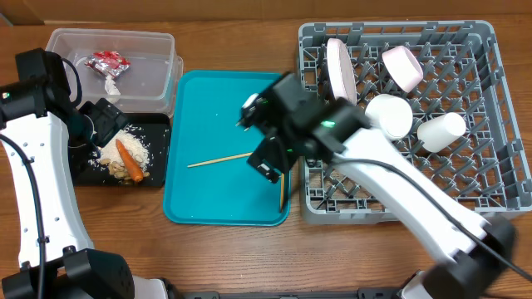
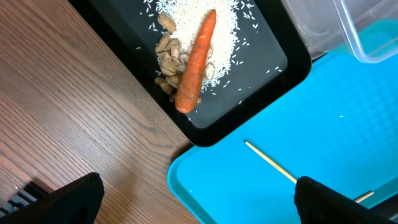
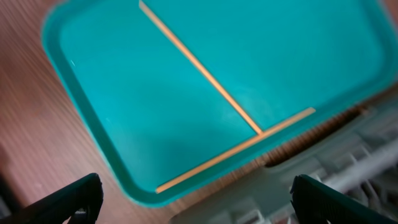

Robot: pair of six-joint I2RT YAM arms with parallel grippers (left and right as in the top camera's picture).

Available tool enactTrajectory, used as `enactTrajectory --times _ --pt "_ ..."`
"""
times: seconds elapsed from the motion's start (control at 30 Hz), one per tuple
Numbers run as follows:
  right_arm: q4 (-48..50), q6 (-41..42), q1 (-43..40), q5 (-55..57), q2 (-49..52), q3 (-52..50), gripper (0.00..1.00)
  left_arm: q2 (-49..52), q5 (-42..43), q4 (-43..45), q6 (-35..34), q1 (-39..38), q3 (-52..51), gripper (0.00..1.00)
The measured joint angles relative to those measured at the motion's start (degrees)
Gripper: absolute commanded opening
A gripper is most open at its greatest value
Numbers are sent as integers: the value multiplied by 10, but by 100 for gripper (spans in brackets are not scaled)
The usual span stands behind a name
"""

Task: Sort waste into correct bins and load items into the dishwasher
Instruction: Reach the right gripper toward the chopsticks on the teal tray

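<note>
On the teal tray point(image 1: 208, 108) only two chopsticks point(image 1: 220, 160) await loading; food waste point(image 1: 126, 154) is in the black tray, crockery point(image 1: 391, 115) racked, left gripper point(image 2: 199, 190) and right gripper point(image 3: 196, 186) gape empty

teal rectangular tray point(image 1: 208, 108) lying flat, brown wood-grain table point(image 1: 249, 257) beneath it

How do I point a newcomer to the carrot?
Find the big teal tray mid-table; the shallow black tray sits against its left edge. In it, the carrot lies across white rice, next to tan peanut shells. It is the only orange thing there, long and tapered.
</note>
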Motion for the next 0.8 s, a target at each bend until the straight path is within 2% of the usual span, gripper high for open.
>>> enactTrajectory --times 0.23,0.4,0.57,0.8 --pt "90 -115 10 -33 150 0 99 0 0 -6 0 0 0 100" --pt "136 -157 10 -48 223 0 97 0 0 -11 0 0 0 100" --pt "179 -175 10 -63 244 -1 94 0 0 -13 0 0 0 100" --pt "178 -179 10 -76 270 -2 86 0 0 -13 0 0 0 100"
